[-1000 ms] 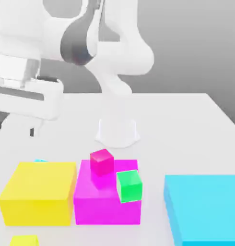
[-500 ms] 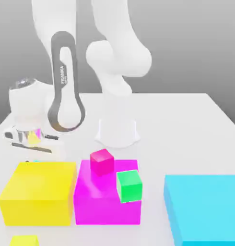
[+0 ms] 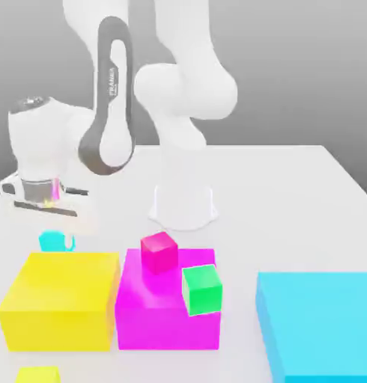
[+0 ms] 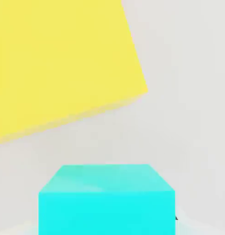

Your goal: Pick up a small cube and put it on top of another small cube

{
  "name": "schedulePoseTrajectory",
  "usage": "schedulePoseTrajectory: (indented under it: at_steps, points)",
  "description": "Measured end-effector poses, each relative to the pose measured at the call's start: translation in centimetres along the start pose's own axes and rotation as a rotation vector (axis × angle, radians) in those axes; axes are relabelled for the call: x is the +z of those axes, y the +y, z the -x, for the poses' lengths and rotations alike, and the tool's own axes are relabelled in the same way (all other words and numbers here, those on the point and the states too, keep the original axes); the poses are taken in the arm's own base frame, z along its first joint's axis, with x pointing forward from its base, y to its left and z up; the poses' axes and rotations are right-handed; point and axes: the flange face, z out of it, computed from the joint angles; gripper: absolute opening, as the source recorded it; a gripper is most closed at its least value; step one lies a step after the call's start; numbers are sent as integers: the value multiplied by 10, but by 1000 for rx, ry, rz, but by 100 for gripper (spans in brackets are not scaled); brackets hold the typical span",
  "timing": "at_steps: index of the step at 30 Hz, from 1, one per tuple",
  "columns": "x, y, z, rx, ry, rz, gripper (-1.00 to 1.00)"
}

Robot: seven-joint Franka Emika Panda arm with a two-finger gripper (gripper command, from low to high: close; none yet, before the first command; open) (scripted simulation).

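1. At the exterior view's left, your hand point(image 3: 55, 230) pinches the small cube point(image 3: 52, 241), a smooth matte cyan cube, just above the bench point(image 3: 291, 194), behind the yellow block point(image 3: 59, 299).
2. You see three large flat-shaded blocks: yellow, magenta block point(image 3: 165, 318), cyan block point(image 3: 321, 322).
3. Two more small cubes, pink cube point(image 3: 159, 251) and green cube point(image 3: 201, 289), rest on the magenta block.

Small vertical lettering runs down the dark panel of the robot arm point(image 3: 111, 82), reading "FRANKA".
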Motion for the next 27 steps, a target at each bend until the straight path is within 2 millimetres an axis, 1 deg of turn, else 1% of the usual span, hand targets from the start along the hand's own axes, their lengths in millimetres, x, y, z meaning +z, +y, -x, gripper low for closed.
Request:
schedulePoseTrajectory:
  at_steps: [2,8,9,10,12,14,19,23,27]
  points:
    - [-2,-1,-15,-89,-45,19,-100]
    - [-11,3,-60,-347,-194,83,-100]
    - [-20,-5,-64,-342,-203,74,-100]
    - [-30,-16,-64,-329,-204,66,-100]
    - [-49,-45,-57,-294,-196,49,-100]
    - [-68,-71,-47,-248,-186,32,-100]
    - [-115,-119,-15,-99,-172,-11,-100]
    - [-151,-156,21,1,-168,-36,-100]
    - [-183,-187,64,95,-170,-52,-100]
